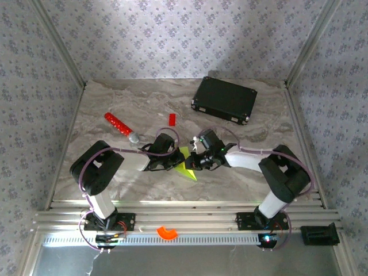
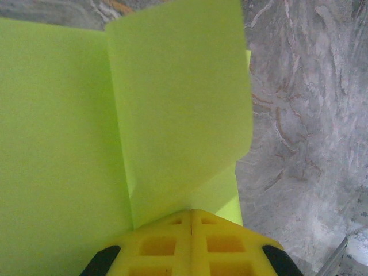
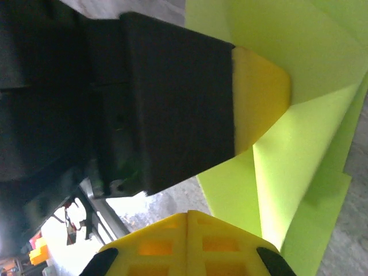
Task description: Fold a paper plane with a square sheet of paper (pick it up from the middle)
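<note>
I saw both arms reaching inward to the middle of the table [image 1: 115, 103], a grey-beige marbled top closed in by walls [image 1: 172, 34] papered in a small floral print, with bare metal posts at the corners. The square sheet of paper [image 1: 186, 165], partly folded, lay on that marble between the two wrists. From the left wrist, one flap of it [image 2: 178, 103] stood up off the flat part. The left gripper [image 2: 191, 217] had its yellow pads pressed together right at the base of that flap. I could not tell whether paper was caught between them. The right gripper [image 3: 188, 217] was also closed, pads meeting, with the sheet [image 3: 299, 172] just beyond its tip and the left arm's yellow-tipped finger [image 3: 260, 100] touching a crease. A black case [image 1: 224, 100] sat at the far right. A red stick [image 1: 118, 125] and a small red block [image 1: 171, 119] lay behind the arms. An orange ring piece [image 1: 167, 232] rested on the near metal rail [image 1: 218, 221].
</note>
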Controlling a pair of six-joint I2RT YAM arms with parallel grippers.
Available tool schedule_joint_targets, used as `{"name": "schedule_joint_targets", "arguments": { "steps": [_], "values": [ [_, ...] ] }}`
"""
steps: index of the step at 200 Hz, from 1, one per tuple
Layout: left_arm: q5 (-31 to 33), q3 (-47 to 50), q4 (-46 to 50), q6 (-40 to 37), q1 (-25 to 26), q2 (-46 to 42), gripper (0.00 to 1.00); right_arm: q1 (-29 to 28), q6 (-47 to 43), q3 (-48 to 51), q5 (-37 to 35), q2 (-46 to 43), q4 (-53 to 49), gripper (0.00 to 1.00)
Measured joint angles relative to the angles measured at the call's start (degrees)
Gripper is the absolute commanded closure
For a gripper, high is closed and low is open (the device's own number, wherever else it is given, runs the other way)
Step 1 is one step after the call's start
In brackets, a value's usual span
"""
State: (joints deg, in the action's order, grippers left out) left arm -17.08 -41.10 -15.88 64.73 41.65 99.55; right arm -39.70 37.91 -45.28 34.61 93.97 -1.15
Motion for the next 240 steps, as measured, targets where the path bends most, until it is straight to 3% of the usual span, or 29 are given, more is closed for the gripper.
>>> {"name": "schedule_joint_targets", "arguments": {
  "steps": [49,121,240],
  "values": [
    [0.0,0.0,0.0,-0.2,0.0,0.0,0.94,-0.9,-0.3,1.2,-1.2,3.6,-2.0,0.99],
    [-0.5,0.1,0.1,-0.2,0.1,0.0,0.94,-1.2,-0.2,8.4,-1.4,1.0,7.3,0.98],
    [-1.3,0.1,0.3,-0.2,0.4,0.0,0.94,-1.0,-0.3,19.8,-3.1,-11.4,6.1,0.98]
  ]
}}
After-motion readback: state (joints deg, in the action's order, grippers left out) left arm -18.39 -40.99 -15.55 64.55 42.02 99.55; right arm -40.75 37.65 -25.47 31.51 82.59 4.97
